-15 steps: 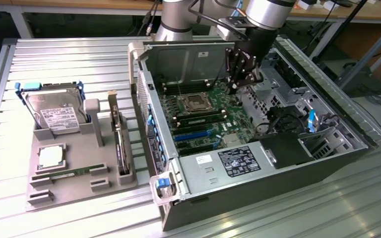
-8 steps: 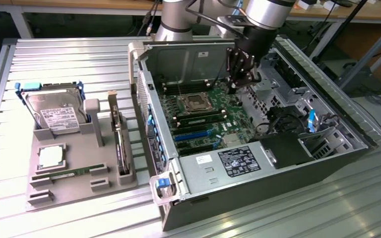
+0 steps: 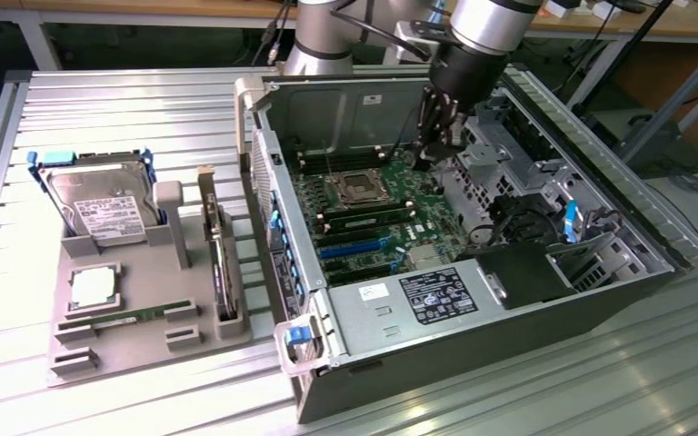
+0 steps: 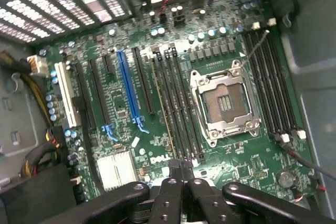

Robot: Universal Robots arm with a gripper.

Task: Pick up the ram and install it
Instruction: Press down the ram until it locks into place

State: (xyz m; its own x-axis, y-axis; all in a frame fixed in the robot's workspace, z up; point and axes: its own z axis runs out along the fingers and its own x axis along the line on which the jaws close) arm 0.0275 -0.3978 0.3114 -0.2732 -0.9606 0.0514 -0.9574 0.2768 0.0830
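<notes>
A ram stick (image 3: 121, 319), thin and green, lies in a slot of the grey holder tray (image 3: 94, 350) at the exterior view's left. Another thin green stick (image 3: 367, 217) stands on edge in a memory slot beside the empty processor socket (image 3: 356, 188) inside the open computer case (image 3: 471, 300). In the wrist view this seated stick (image 4: 164, 109) shows as a narrow strip with a yellowish edge among the black slots. My gripper (image 3: 436, 150) hangs inside the case above the motherboard's far side. Its fingers (image 4: 181, 169) are pressed together with nothing between them.
The tray also carries a hard drive (image 3: 104, 204), a square silver processor chip (image 3: 92, 286) and an expansion card (image 3: 218, 250) on edge. Case walls, a drive cage (image 3: 507, 163) and cable bundles (image 3: 513, 222) crowd the motherboard. The ribbed metal table (image 3: 106, 100) surrounds everything.
</notes>
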